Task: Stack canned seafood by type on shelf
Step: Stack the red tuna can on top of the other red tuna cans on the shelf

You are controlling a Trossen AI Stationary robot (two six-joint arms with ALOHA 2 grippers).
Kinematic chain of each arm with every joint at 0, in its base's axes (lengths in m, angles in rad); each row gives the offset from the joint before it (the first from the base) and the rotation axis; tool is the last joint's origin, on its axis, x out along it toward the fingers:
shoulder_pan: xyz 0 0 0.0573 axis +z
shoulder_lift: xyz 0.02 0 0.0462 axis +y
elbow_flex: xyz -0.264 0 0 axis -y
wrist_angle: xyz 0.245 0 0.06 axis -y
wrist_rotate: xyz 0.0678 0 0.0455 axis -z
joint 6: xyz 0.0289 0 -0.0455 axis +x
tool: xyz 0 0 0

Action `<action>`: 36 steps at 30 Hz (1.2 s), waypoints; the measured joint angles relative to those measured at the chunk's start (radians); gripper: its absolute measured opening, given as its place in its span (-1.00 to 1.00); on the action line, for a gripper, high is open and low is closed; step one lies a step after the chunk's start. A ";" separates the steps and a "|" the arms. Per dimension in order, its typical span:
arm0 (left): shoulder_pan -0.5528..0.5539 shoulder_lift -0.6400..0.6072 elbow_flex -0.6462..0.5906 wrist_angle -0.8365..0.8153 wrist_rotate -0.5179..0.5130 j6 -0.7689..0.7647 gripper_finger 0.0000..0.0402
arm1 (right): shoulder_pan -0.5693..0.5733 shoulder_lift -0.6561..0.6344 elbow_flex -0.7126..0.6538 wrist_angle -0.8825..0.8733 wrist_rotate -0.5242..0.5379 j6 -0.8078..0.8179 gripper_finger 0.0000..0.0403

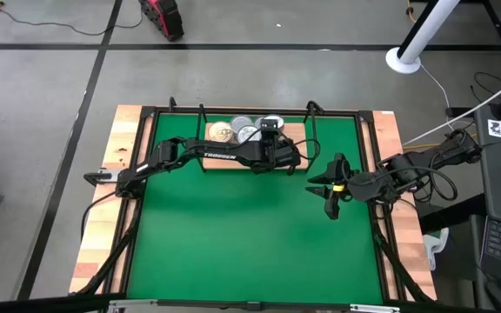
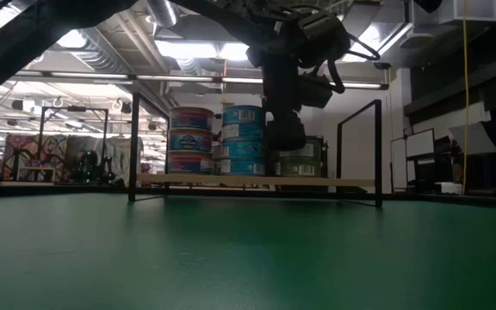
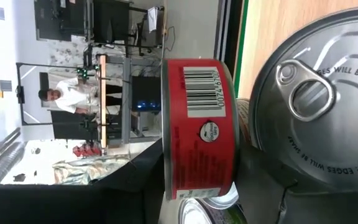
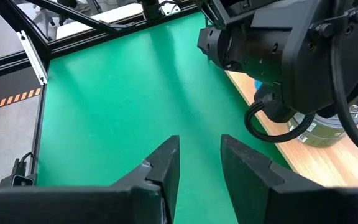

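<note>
Green mat [image 1: 250, 226] fills the table, and at its far edge sits the shelf [image 1: 296, 132], a light wooden board inside thin black wire uprights. On the board the tins [image 1: 243, 130] crowd together, and from table height they rise in columns: a stack with red and blue labels [image 2: 191, 139] on one side, a teal stack [image 2: 243, 139] right beside it, and darker olive tins [image 2: 310, 155] past the arm. The left arm reaches across the mat and the left gripper [image 1: 272, 132] hangs directly over the tins on the shelf. From its wrist a silvery pull-tab lid [image 3: 319, 102] looms very close, with a red tin [image 3: 199, 127] just next to it, barcode showing. Whether its fingers are spread or clamped on anything, I cannot tell; they do not show clearly in any view. Over on the other side, the right gripper [image 1: 330, 193] waits above bare mat, near the shelf's right end and apart from it. Its two dark fingers [image 4: 160, 171] stand a little apart with only green between them, holding nothing. Far back in the room, a person [image 3: 67, 98] in a white top is visible.
</note>
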 joint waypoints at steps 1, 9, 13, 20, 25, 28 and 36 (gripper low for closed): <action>0.000 0.000 0.000 -0.001 0.000 0.001 -0.18 | 0.000 0.000 0.000 0.000 0.000 0.000 -0.42; 0.000 0.000 0.000 -0.007 -0.002 -0.050 -0.17 | 0.000 0.000 0.000 0.000 0.000 0.000 -0.42; -0.001 0.000 0.000 -0.008 -0.002 -0.046 -0.17 | 0.000 0.000 0.000 0.000 0.000 0.000 -0.42; -0.001 0.000 0.000 -0.008 -0.002 -0.048 -0.17 | 0.000 0.000 0.000 0.000 0.003 0.000 -0.42; -0.007 0.000 0.000 -0.008 -0.002 -0.049 -0.17 | -0.019 0.000 0.000 0.000 0.049 -0.059 -0.42; -0.010 0.000 0.000 -0.007 -0.002 -0.049 -0.17 | -0.085 -0.005 0.000 0.000 0.052 -0.102 -0.42; -0.010 0.000 0.000 -0.007 -0.001 -0.049 -0.17 | -0.391 -0.059 0.000 0.015 -0.026 -0.287 -0.42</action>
